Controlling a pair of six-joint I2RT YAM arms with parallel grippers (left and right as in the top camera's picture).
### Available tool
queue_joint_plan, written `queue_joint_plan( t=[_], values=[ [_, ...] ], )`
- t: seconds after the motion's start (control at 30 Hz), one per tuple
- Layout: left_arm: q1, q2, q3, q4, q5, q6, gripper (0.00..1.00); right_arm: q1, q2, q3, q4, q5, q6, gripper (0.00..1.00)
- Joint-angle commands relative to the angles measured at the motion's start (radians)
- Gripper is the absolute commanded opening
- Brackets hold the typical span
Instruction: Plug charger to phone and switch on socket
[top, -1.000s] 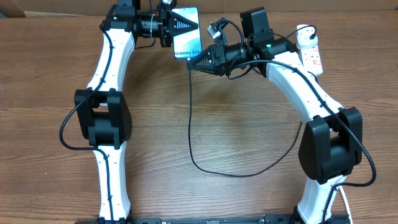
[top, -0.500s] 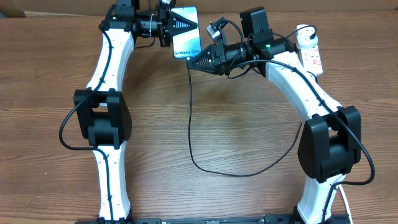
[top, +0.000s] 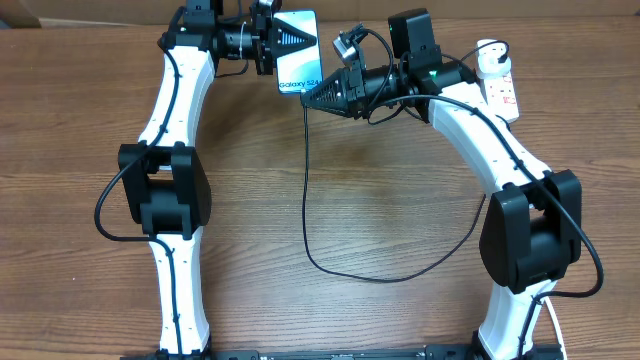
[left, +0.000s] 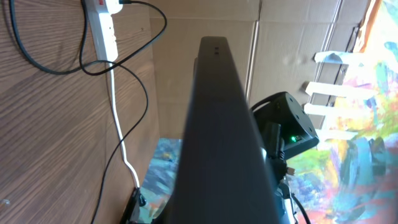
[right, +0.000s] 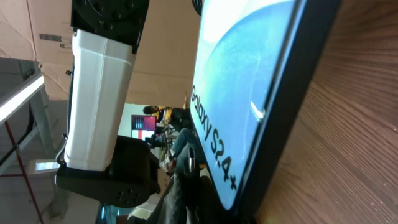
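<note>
My left gripper (top: 290, 40) clamps the phone (top: 303, 72), and my right gripper (top: 312, 101) pinches the charger (top: 306, 190). I must square its tip to the phone's edge.

Setting: robotics lab workstation. Evidence: white-and-black left arm (top: 175, 110) and right arm (top: 470, 125) over a wood-grain surface (top: 380, 200); plain cardboard panels (left: 292, 37) behind; bright painted artwork (left: 367, 124); white slats (left: 336, 84).

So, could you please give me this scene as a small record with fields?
left end effector: shut on the phone, screen lit
right end effector: shut on the charger near its tip, at the phone's bottom edge
connection: cannot confirm that the tip is inserted
socket: lies apart from both end effectors, switch state unclear
</note>
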Motion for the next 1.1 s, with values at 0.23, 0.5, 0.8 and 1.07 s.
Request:
queue_joint_plan(
  t=[0.23, 0.5, 0.8, 1.07],
  values=[
    [0.012, -0.03, 0.028, 0.077, 0.051, 0.006, 0.04, -0.01, 0.02, 0.008, -0.145, 0.061, -0.116, 0.04],
    [0.051, -0.03, 0.028, 0.247, 0.027, -0.068, 0.04, 0.013, 0.02, 0.008, -0.322, 0.39, -0.19, 0.04],
    [0.053, -0.03, 0.028, 0.332, 0.027, -0.14, 0.04, 0.104, 0.086, 0.008, -0.391, 0.813, -0.185, 0.07],
    [0.053, -0.03, 0.028, 0.332, 0.029, -0.163, 0.05, 0.126, 0.168, 0.008, -0.374, 0.885, -0.185, 0.11]
  ],
)
